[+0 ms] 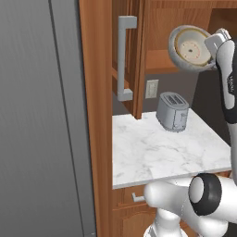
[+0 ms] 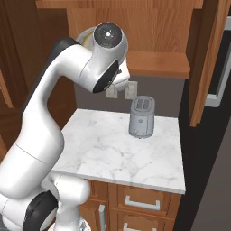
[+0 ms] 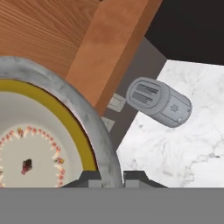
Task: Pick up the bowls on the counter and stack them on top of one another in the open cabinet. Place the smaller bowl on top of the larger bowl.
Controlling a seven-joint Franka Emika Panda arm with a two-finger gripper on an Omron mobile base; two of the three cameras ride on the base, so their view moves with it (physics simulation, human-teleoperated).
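Note:
One bowl (image 1: 190, 47), cream inside with a tan rim and mottled grey outside, hangs tilted on its edge, its inside facing the left base camera. It is in front of the open cabinet (image 1: 159, 28), just above the plank shelf (image 1: 157, 62). My gripper (image 1: 212, 45) is shut on the bowl's right rim. In the hand view the bowl (image 3: 39, 144) takes up the lower left, and its grey rim passes between the fingertips of my gripper (image 3: 111, 178). The arm hides nearly all of the bowl in the right base view. The marble counter (image 1: 157, 148) lies below.
A grey toaster (image 1: 172, 111) stands at the back of the counter (image 2: 117, 149), under the shelf (image 2: 155, 63). The cabinet door (image 1: 125, 55) with its long grey handle hangs open on the left. A tall grey panel (image 1: 41, 120) closes off the far left. Wall outlets (image 1: 151, 88) sit behind the toaster (image 3: 159, 101).

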